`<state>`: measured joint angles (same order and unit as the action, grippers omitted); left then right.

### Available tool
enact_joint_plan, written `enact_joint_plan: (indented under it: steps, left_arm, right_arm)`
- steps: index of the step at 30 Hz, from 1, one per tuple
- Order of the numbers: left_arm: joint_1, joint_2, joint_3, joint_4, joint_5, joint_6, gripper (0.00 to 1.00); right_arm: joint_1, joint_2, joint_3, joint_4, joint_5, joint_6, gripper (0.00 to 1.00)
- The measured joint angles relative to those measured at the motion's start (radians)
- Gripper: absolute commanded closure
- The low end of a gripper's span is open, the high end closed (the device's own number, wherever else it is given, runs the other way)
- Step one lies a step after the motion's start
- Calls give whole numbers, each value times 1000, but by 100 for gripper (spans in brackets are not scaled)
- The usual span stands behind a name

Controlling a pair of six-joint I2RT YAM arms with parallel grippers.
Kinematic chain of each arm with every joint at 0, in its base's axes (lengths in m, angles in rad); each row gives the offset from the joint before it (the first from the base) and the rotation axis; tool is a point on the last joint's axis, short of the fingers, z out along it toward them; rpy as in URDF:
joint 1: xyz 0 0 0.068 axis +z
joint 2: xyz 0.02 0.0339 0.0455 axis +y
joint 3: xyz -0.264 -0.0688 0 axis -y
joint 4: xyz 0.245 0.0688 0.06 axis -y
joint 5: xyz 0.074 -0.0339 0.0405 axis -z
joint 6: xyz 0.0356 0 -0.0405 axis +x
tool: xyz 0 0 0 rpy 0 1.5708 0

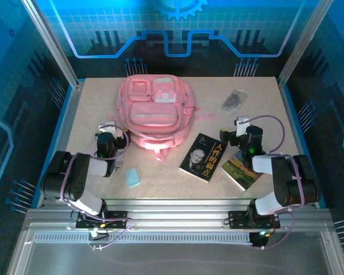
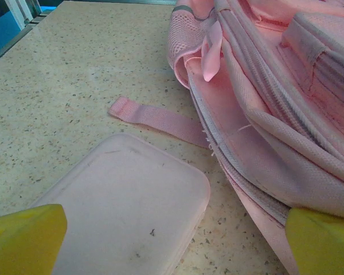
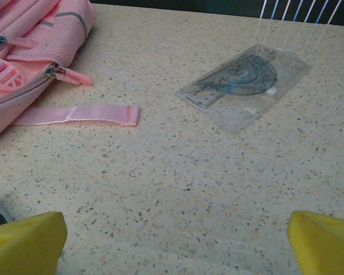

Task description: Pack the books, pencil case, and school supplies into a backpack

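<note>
Top external view: the backpack (image 1: 155, 112) lies flat in the middle, with the books (image 1: 204, 157) near its right side and nothing packed yet. The left gripper (image 2: 172, 240) hangs spread wide over the pencil case (image 2: 126, 206) beside the backpack, probably lining up a grab. The right gripper (image 3: 172, 240), equally spread, holds nothing.

Table (image 1: 166, 183): pale speckled stone-look top, level, no damage seen. Blue edging (image 1: 63, 123) runs along its left side. Two bare metal posts stand at the far corners, slanting outward in the overhead view: left post (image 1: 50, 40), right post (image 1: 307, 37). Back panel (image 1: 229, 23): blue with a white grid, a bright stepped line across it, and part of a gear emblem (image 1: 178, 8) at top centre. Grooved metal rails (image 1: 178, 220) span the near edge, with a slotted strip (image 1: 178, 236) just below. Clusters of blue-tipped pins (image 1: 20, 192) project from the dark side walls
</note>
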<state>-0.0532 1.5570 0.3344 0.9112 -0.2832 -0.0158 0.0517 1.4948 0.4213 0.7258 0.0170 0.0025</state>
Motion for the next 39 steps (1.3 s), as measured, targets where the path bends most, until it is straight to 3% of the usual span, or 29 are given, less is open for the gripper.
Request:
enact_joint_plan:
  steps: [20, 23, 26, 30, 35, 39]
  left_arm:
    - [0, 0, 0, 0, -1, 0, 1]
    - [-8, -14, 0, -19, -13, 2, 1]
    - [-37, -81, 25, -116, -61, 21, 1]
    - [-66, -193, 166, -384, -133, -16, 1]
    - [-68, -306, 366, -678, -171, -228, 1]
    - [-69, -373, 382, -842, -141, -447, 1]
  right_arm:
    - [0, 0, 0, -2, 2, 0, 0]
    - [6, -21, 20, -71, 23, 0, 0]
    - [24, -92, 87, -221, 55, 3, 0]
    - [40, -155, 246, -427, 80, 62, 0]
    - [89, -145, 427, -645, 74, 199, 0]
    - [147, -60, 549, -763, 51, 293, 0]
